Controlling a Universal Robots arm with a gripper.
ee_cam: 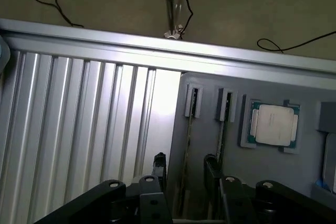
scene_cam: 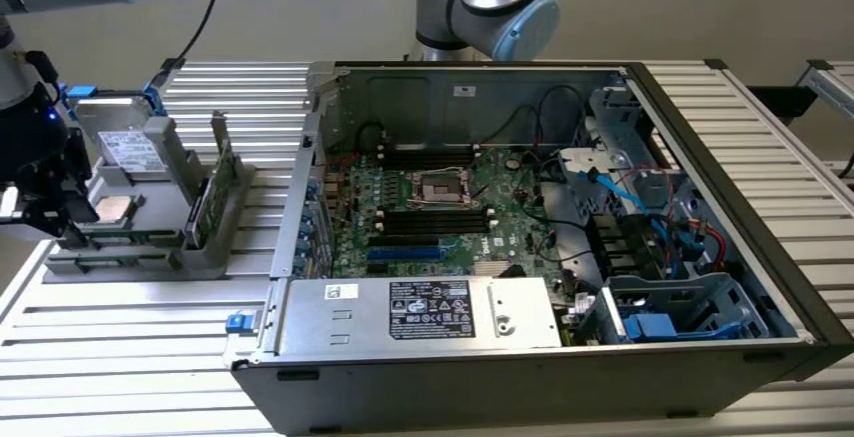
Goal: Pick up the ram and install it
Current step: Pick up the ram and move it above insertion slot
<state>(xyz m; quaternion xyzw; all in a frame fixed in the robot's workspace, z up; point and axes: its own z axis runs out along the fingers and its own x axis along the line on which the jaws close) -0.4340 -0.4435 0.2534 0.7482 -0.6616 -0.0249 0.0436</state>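
Ram not yet lifted: pick and install both left to do.
At the exterior view's left, my gripper (scene_cam: 54, 219) hangs by the grey holder (scene_cam: 120, 262) with its jaws partly open and nothing between them. The ram (scene_cam: 204, 207) stands on edge in the holder's rack, just in front of the processor chip (scene_cam: 114, 212). Farther right, the open case (scene_cam: 534, 387) shows the black memory slots (scene_cam: 427, 222), which look unfilled to me. By my reckoning, 0 of 2 steps are done.
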